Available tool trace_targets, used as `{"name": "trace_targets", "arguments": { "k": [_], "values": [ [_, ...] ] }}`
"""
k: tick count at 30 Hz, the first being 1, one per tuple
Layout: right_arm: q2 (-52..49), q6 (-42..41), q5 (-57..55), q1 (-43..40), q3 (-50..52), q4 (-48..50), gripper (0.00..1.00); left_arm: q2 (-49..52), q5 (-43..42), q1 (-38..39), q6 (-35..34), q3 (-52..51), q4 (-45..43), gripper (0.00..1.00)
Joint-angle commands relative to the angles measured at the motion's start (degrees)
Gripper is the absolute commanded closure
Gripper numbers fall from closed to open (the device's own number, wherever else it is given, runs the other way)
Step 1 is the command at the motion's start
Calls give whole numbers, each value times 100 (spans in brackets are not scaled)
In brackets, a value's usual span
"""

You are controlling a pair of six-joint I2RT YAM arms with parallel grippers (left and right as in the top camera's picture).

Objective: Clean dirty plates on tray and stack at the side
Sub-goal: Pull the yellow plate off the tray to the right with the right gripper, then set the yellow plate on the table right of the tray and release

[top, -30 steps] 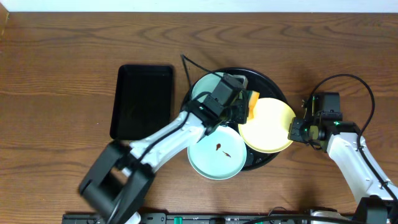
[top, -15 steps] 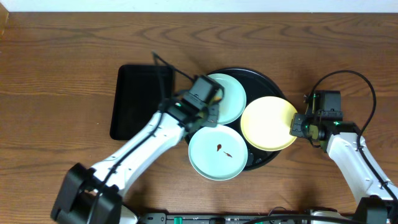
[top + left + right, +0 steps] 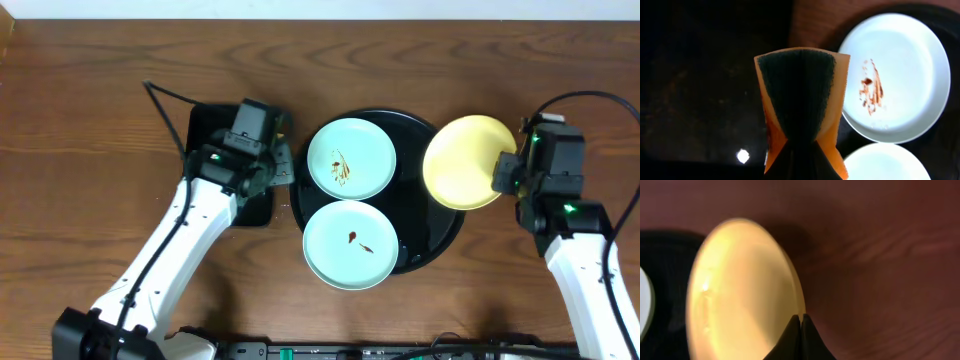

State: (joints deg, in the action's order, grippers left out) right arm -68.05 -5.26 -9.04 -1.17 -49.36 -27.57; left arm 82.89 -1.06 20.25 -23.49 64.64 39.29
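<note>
Your left gripper (image 3: 272,160) is clamped on a sponge (image 3: 800,100), its dark fingers pinching the lower end so the orange body folds around the dark green scrub face. It hangs over the right part of the small tray (image 3: 212,128), a black rectangle on the table (image 3: 100,80), just left of the big tray (image 3: 428,225). The wrist view shows the sponge held clear above that dark surface; whether it touches anything below, you cannot tell.

Your right gripper (image 3: 506,176) is closed tight on the right rim of the yellow plate (image 3: 462,160), the fingertips meeting over the rim in the wrist view (image 3: 800,324). The yellow plate (image 3: 745,292) is tilted and throws a shadow on the wood. From overhead it straddles the big tray's upper right rim, part over the black, part over bare table. No smears show on its face.

Two mint plates lie flat on the big tray. The upper plate (image 3: 350,158) carries thin brown streaks near its centre, plain in the left wrist view (image 3: 900,75). The lower plate (image 3: 350,245) sits just beside it towards you, with a small brown spot in the middle, its near edge reaching over the tray's rim.
</note>
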Motion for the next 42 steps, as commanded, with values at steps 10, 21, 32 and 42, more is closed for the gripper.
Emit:
{"name": "trace_targets", "arguments": {
  "k": [10, 21, 32, 42],
  "values": [
    [321, 1346, -1311, 1263, -208, 118, 99, -94, 90, -426, 96, 85, 76, 93],
    [313, -656, -824, 640, -205, -61, 77, -94, 90, -433, 96, 85, 81, 93],
    [-402, -1340, 562, -1228, -205, -369, 55, -94, 87, -433, 98, 85, 116, 92],
    [-1674, -1447, 1069, -2057, -205, -83, 51, -94, 87, -433, 98, 85, 188, 92]
  ]
}}
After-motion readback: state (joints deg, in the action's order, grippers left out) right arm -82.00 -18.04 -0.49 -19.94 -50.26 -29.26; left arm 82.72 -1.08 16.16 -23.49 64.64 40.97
